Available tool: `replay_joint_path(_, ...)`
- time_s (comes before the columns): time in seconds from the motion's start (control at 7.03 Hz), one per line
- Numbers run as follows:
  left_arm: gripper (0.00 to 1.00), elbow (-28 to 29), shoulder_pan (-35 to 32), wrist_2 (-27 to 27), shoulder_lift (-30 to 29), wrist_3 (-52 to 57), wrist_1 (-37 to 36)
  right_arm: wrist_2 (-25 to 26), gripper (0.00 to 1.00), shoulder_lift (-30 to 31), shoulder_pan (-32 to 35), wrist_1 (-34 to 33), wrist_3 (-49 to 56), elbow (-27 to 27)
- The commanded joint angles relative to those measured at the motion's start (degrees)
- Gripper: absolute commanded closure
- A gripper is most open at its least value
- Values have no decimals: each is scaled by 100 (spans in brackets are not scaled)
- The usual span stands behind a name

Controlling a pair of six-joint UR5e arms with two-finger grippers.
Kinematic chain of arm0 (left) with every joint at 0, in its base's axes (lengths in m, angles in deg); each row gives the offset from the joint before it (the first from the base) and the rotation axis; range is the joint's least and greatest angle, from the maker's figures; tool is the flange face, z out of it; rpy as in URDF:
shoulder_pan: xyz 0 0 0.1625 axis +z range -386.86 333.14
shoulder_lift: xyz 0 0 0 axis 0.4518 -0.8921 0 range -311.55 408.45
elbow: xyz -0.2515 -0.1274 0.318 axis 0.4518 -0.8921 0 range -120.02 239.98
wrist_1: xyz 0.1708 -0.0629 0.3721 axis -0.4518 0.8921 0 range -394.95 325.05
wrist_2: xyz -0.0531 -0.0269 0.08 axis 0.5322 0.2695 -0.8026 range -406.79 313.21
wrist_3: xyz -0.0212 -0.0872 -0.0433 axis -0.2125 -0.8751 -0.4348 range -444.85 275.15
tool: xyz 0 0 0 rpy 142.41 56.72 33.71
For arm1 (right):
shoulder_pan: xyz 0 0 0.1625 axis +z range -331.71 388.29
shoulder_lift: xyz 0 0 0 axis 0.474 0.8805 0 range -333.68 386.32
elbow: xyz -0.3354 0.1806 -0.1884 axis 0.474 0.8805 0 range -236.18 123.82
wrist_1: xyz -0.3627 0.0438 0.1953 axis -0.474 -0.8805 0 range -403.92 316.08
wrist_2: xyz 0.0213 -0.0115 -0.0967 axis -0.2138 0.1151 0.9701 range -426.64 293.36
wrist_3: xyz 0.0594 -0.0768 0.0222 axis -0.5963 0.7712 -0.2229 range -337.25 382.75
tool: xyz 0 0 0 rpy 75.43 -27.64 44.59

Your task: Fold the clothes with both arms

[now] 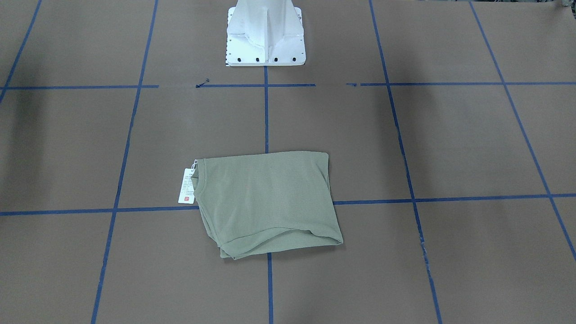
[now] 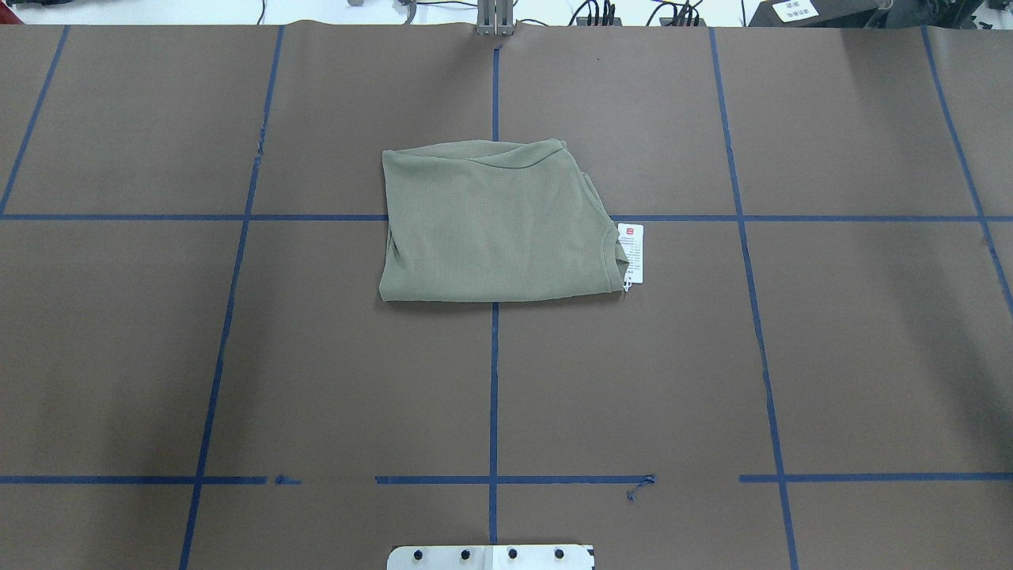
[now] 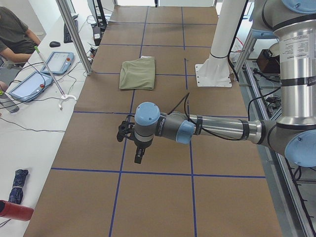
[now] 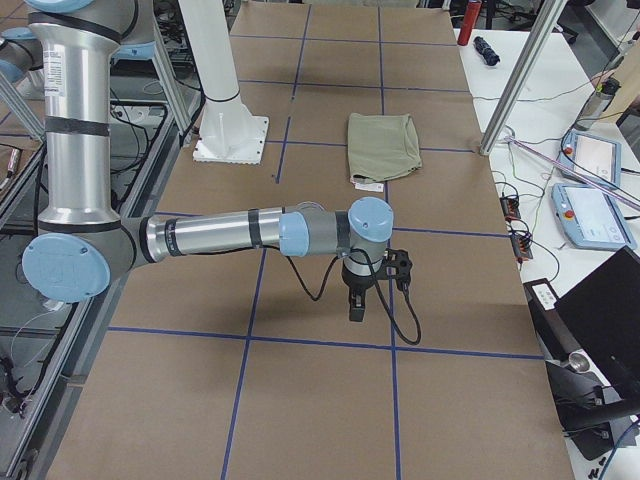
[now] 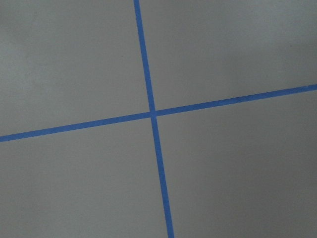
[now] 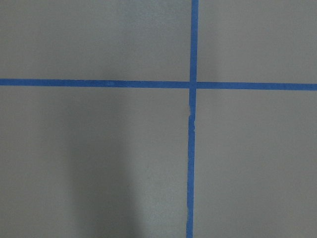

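Observation:
The sage-green shirt (image 1: 265,202) lies folded into a compact rectangle at the middle of the brown table, also in the overhead view (image 2: 498,226). Its white hang tag (image 2: 631,252) with a red mark sticks out at the neckline side. Neither arm shows in the overhead or front views. The left gripper (image 3: 139,157) hangs over bare table far from the shirt (image 3: 138,74). The right gripper (image 4: 356,308) hangs likewise, well away from the shirt (image 4: 383,145). I cannot tell whether either is open or shut. Both wrist views show only table and blue tape.
The white pedestal base (image 1: 265,33) stands behind the shirt. Blue tape lines (image 2: 494,380) grid the table. A seated operator (image 3: 15,34), tablets (image 3: 57,63) and metal poles (image 3: 74,34) are along one long side. A red bottle (image 3: 15,211) lies near that side's end.

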Motion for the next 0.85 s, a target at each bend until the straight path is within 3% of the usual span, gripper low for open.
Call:
replay_joint_path(0.0, 0, -5, 2, 87, 196, 42, 78, 12, 0, 31, 0, 0, -9, 21)
replay_joint_path(0.71, 0, 91, 10, 43, 154, 25, -9, 3, 0, 224, 0, -9, -9, 39)
